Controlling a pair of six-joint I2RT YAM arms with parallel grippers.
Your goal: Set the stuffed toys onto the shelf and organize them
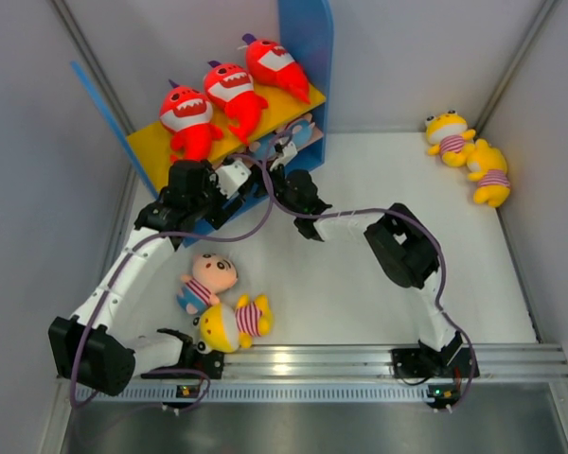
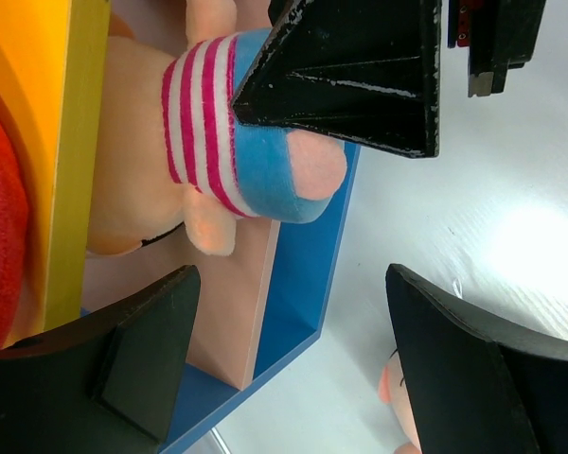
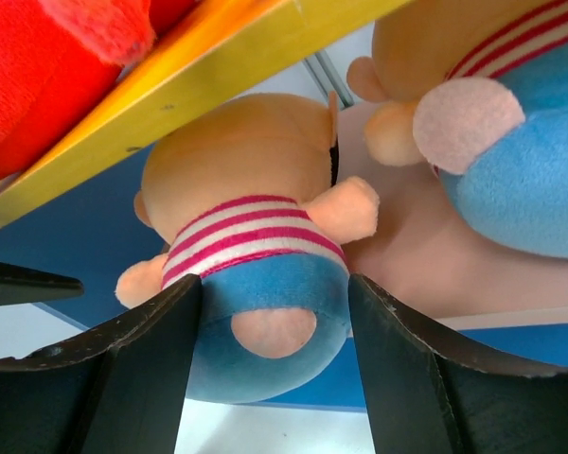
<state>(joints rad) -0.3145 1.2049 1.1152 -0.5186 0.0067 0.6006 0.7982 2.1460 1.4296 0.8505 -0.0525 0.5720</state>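
Stuffed toys are partly shelved. On the shelf (image 1: pixel 308 38), three red sharks (image 1: pixel 229 90) lie across the yellow top board (image 1: pixel 156 151). On the lower board (image 3: pixel 407 274) the right fingers (image 3: pixel 142 378) are closing on both sides of a pink-faced doll (image 3: pixel 251 236), straddling its blue seat, apparently to settle it beneath the top board beside a second doll (image 3: pixel 511 161). The straddled doll's long axis runs front to back of the shelf, head inward and seat toward the open front. The left fingers (image 2: pixel 142 369) stand spread and empty just outside the shelf's front edge, seemingly held clear of the work. In front of the shelf on the desk (image 1: pixel 360 303) lie a pink doll (image 1: pixel 206 279) and a yellow doll (image 1: pixel 232 322), touching. Two more yellow dolls (image 1: pixel 450 132) lie well to the shelf's right.
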